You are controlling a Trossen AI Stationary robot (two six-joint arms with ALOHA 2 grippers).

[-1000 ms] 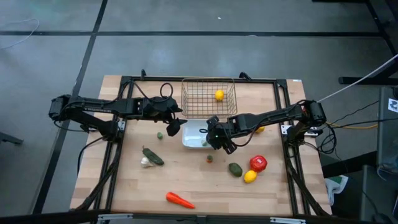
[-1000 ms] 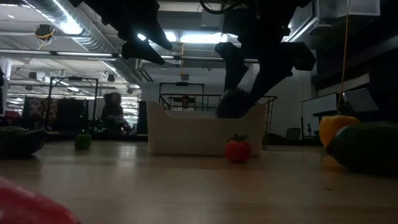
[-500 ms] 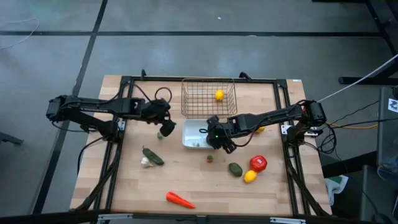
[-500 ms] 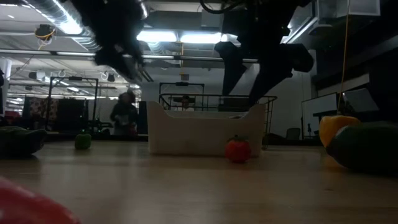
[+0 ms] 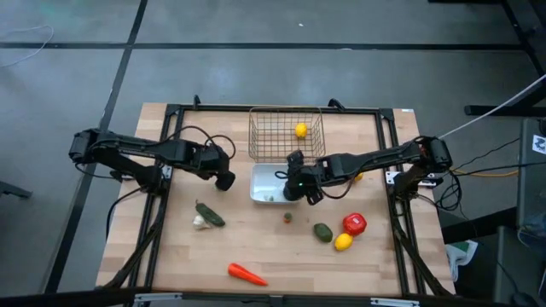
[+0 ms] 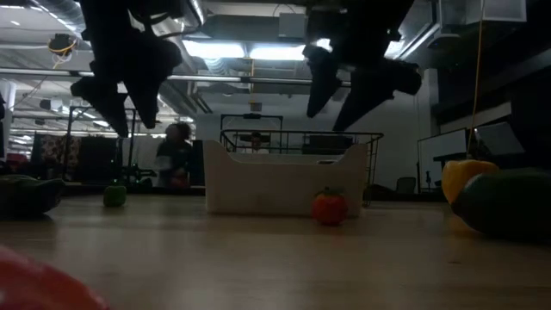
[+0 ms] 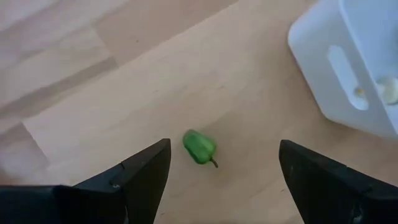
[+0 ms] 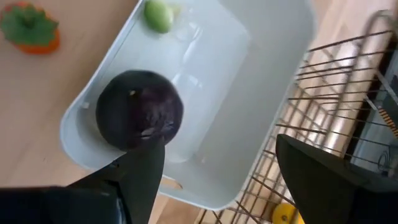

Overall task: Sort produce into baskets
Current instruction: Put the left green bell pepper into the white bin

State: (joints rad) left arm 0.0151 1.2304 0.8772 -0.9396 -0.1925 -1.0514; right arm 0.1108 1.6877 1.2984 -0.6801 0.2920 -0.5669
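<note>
My left gripper (image 5: 224, 180) hangs open, pointing down over a small green pepper (image 7: 199, 147) that lies on the wood between its fingers, untouched. My right gripper (image 5: 296, 182) stands open above the white tray (image 5: 260, 190). In the tray lie a purple ball (image 8: 140, 118) and a small pale green piece (image 8: 157, 15). Behind the tray stands the wire basket (image 5: 273, 141) with a lemon (image 5: 300, 130) in it. A small red-orange tomato (image 5: 288, 217) sits on the table in front of the tray.
On the near half of the table lie a long dark green vegetable (image 5: 209, 214), garlic (image 5: 200, 223), a carrot (image 5: 246, 274), an avocado (image 5: 322, 231), a red tomato (image 5: 355, 224) and a lemon (image 5: 343, 242). A black frame (image 5: 388, 153) runs round the table. A person shows in the room behind.
My left gripper has swung from beside the tray toward the table's left edge, sunk and tipped to point down over the small green pepper. The purple ball, between my right gripper's fingers a second ago, now lies in the tray; those fingers have come up clear of the rim.
</note>
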